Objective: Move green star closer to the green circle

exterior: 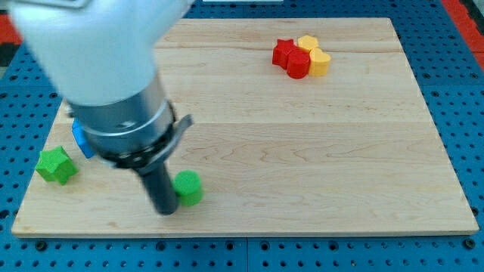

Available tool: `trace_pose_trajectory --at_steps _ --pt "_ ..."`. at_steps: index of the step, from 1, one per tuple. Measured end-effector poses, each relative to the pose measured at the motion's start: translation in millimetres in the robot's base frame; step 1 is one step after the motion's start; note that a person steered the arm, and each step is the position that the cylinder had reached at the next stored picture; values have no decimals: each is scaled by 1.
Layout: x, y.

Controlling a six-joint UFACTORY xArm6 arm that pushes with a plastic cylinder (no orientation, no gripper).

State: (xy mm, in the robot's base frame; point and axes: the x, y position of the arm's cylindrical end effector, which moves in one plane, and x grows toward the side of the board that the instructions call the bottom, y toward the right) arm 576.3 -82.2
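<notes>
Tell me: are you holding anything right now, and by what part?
Nothing is held; I have only a rod. My tip sits right beside the green circle, on its left; the green star lies apart, further left.

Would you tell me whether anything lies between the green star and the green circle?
Only my tip does: it stands just left of the green circle, on the line from the green star. No block lies between them.

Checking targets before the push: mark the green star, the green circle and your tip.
green star (56,165), camera view, top face.
green circle (188,187), camera view, top face.
my tip (165,211), camera view, rod's lower end.
</notes>
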Motion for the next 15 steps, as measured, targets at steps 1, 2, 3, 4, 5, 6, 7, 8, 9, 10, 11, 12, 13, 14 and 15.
trace_pose_trajectory --at_steps 1,2,3,4,5,6,7,8,9,10,11,12,13,14,15 --pt "-7 49" --pt "2 26" --pt "39 -50" --pt "39 -140" --pt "27 -222" --pt "17 -222" --pt "-12 -222" --pt "-18 -223" --pt "-38 -222" --pt "-52 -207" --pt "-54 -161" --pt "-54 -115" --pt "-54 -73" --pt "-54 -31" --pt "-59 -29"
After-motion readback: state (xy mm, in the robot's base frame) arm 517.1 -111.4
